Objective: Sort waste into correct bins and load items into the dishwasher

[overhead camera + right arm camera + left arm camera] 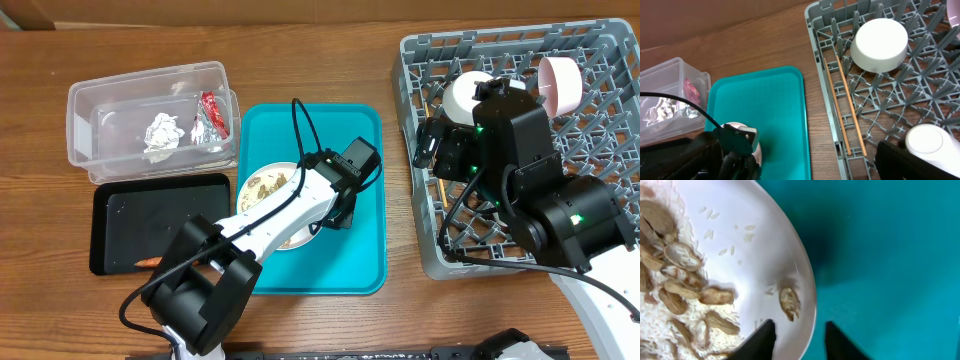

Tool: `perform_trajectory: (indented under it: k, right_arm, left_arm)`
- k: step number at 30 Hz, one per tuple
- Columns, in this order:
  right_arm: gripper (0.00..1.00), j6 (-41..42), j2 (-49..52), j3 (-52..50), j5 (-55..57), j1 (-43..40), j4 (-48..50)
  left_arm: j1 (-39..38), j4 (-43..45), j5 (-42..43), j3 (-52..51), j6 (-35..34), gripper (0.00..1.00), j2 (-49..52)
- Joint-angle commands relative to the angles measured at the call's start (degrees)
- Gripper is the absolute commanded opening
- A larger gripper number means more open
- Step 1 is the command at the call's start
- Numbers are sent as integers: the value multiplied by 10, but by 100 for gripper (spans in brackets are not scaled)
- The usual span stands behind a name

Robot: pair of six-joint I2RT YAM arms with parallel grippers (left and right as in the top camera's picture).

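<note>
Left wrist: white plate point(765, 245) carries beige crumbly scraps point(685, 292); teal tray point(890, 255) beneath.

Plate point(765, 245): one, white
Bowls: two, a white bowl point(468, 95) and a pink bowl point(560, 82)
Cup point(926, 142): one, white
Chopsticks point(851, 107): two
Trays: two, a teal tray point(350, 250) and a black tray point(160, 215)
Clear tub point(85, 120): one
Dish rack point(600, 120): one
Crumpled wrapper point(163, 132): one
Red packet point(212, 112): one
Orange piece point(148, 263): one

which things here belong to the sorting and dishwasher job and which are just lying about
job: plate, food scraps, wrapper, red packet, orange piece, clear tub, black tray, dish rack, white bowl, pink bowl, cup, chopsticks
lying about: teal tray, table
</note>
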Motion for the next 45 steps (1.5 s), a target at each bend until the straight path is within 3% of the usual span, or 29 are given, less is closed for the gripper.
perform_trajectory:
  k: [1,7,10,14,26,38,45]
  right_arm:
    - [100,1,-1,3,5,-1,2]
    - [100,1,-1,3,5,-1,2]
    - [100,1,-1,3,5,-1,2]
    - [100,1,-1,3,5,-1,2]
    - [100,1,-1,3,5,-1,2]
    - [100,1,-1,3,5,-1,2]
    - [100,1,-1,3,5,-1,2]
  left_arm:
    - [-2,3,-1,-7,4,45,7]
    - [0,3,20,-5,10,47,7]
    - [0,12,36,-5,10,33,7]
    - [-2,27,35,-7,10,4,7]
    - [0,80,22,-48,25,4,7]
    - [0,-20,18,52,25,4,7]
    - [0,8,-14,31,24,21,7]
